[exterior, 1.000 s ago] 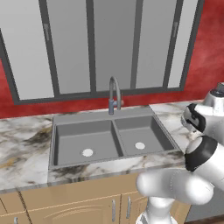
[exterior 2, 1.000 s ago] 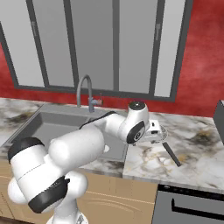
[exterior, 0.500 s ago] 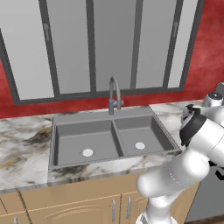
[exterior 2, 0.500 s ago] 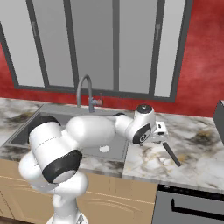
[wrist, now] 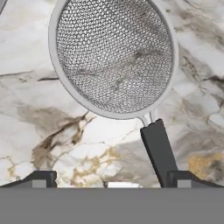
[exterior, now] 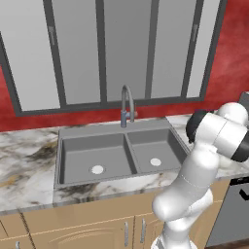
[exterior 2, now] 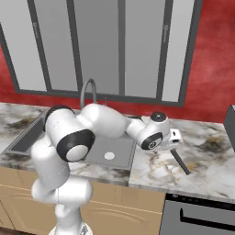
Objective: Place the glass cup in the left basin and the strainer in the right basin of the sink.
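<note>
Since a second ago the arm has swung further right and raised its elbow over the counter, while the sink (exterior: 121,151) and counter hold the same place in both base views. One sink with two basins is in view: the left basin (exterior: 95,158) and the right basin (exterior: 155,151), each with one white drain, and one arched faucet (exterior: 126,104) at the back edge. One strainer (wrist: 114,57) lies on the marble counter (wrist: 35,131) to the right of the sink, near the front edge, its mesh bowl resting on the stone and its dark handle (wrist: 158,151) running toward the camera. The hand view shows most of the mesh bowl and rim; the right base view shows just the handle (exterior 2: 180,161) sticking out from beneath the hand, the bowl being hidden by the wrist. The gripper (wrist: 116,180) hangs above the strainer with its jaws spread wide, holding nothing; one fingertip (wrist: 186,179) sits just beside the handle, the other well to its left. The left base view shows the left basin in full and most of the right one.
</note>
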You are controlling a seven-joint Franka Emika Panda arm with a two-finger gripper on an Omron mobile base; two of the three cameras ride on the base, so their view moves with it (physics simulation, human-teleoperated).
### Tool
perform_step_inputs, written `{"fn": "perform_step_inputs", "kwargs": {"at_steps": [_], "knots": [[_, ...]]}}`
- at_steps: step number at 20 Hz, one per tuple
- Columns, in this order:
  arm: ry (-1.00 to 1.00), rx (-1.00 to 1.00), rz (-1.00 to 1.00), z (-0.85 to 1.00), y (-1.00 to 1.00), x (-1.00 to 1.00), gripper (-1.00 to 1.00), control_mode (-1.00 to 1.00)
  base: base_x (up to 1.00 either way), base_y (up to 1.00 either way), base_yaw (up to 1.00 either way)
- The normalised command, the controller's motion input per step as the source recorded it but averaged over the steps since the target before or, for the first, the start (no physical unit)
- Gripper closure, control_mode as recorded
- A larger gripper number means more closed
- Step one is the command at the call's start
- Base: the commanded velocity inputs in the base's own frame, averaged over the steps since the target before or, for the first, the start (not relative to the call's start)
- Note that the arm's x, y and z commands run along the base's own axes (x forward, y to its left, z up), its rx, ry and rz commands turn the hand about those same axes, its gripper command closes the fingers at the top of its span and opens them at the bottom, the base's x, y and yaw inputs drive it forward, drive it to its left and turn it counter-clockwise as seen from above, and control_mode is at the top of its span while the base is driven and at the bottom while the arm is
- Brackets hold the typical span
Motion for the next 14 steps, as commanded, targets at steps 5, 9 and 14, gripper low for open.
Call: {"fn": "perform_step_inputs", "kwargs": {"at_steps": [5, 9, 14], "knots": [[0.00, 0.00, 0.00, -0.23, -0.32, 0.28, -1.00, -1.00, 0.00, 0.00, 0.00], [0.00, 0.00, 0.00, -0.09, -0.35, 0.22, -1.00, -1.00, 0.00, 0.00, 0.00], [0.00, 0.00, 0.00, -0.10, -0.34, 0.23, -1.00, -1.00, 0.00, 0.00, 0.00]]}}
